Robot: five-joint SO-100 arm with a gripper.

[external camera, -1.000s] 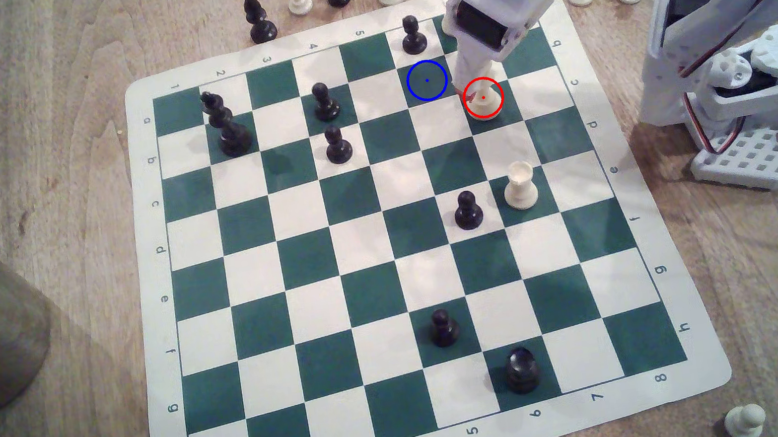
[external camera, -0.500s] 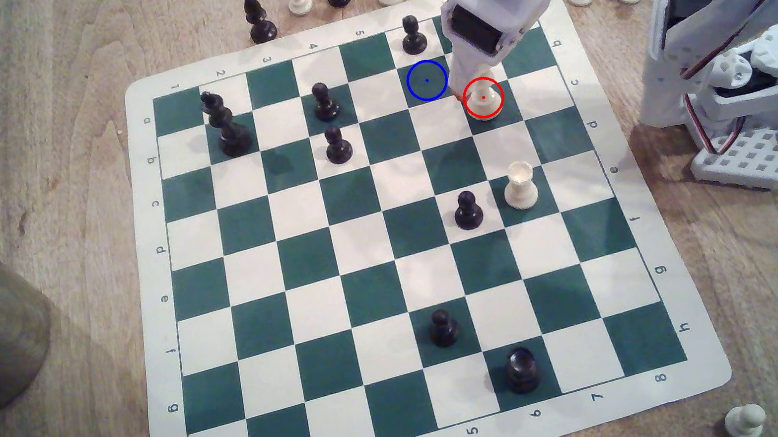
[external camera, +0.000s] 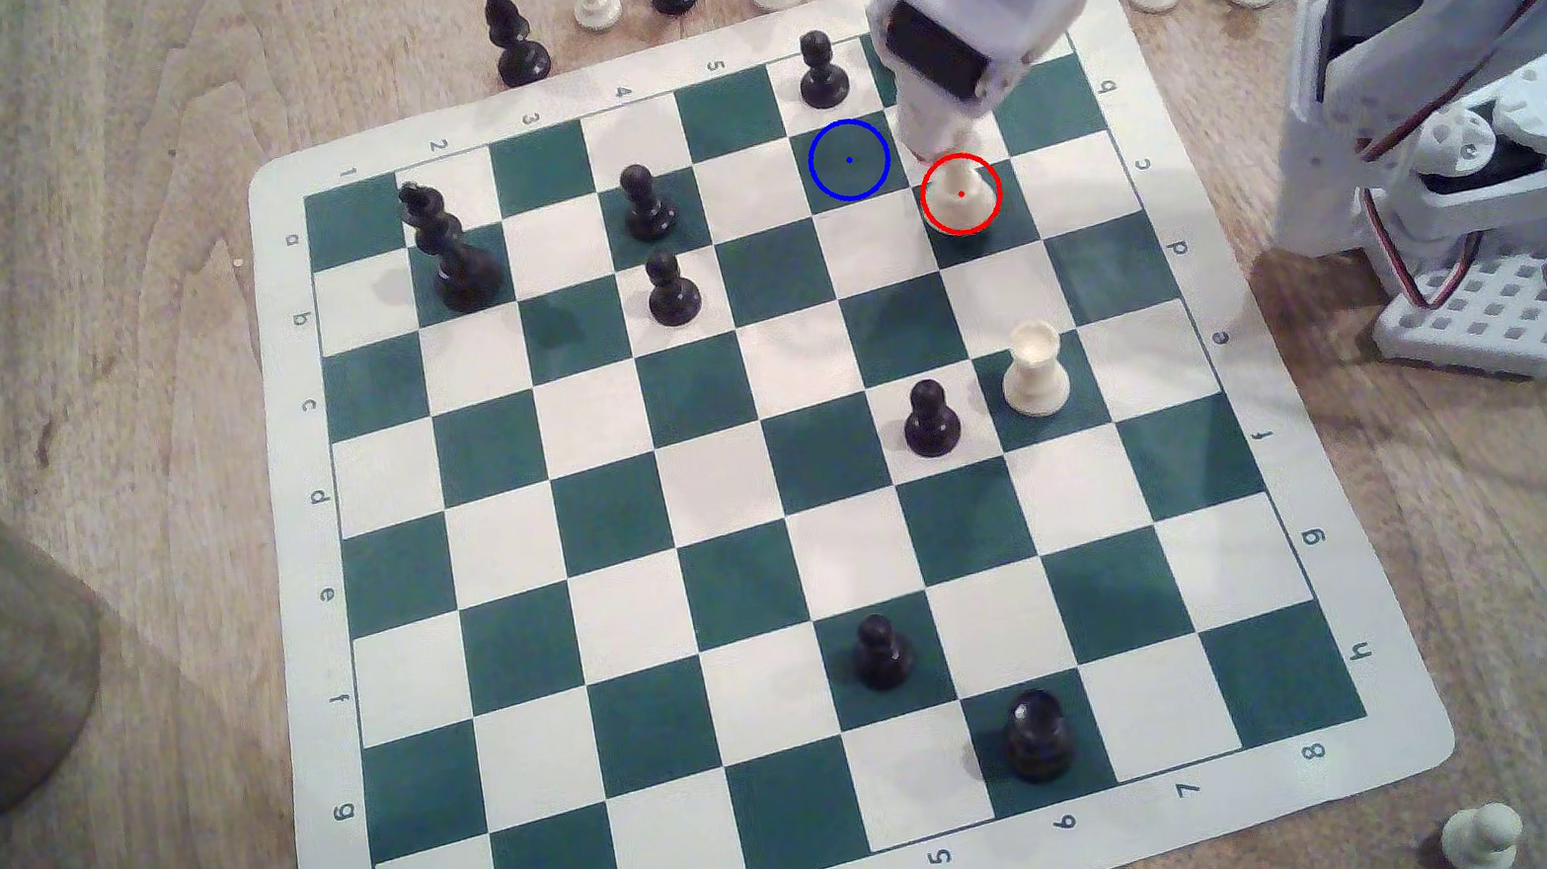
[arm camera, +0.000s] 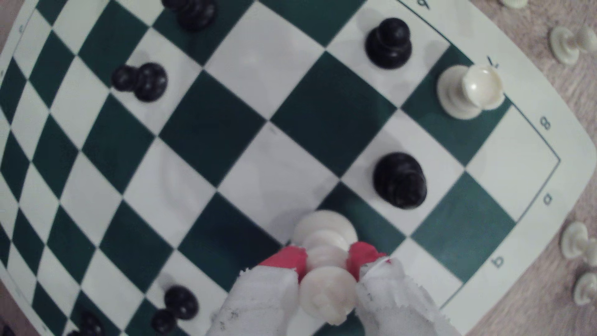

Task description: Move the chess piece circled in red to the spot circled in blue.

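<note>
Exterior view: chess piece [external camera: 960,193] stands upright on its red-ringed green square; the gripper [external camera: 930,147] is down over its top; the spot [external camera: 849,160], diagonally adjacent toward the exterior view's left, is bare.
Wrist view: gripper [arm camera: 326,258] red pads clamped on the chess piece [arm camera: 324,258] beneath its crown.
Progress: grasp looks made; lift, carry and placing remain.

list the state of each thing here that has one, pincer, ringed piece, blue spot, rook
pincer: shut on the chess piece, red tips either side of its neck
chess piece: upright, base in the red-ringed green square
blue-ringed spot: unoccupied
cream rook: upright on a green square
black pawn: upright, just beyond the blue-ringed spot
</note>
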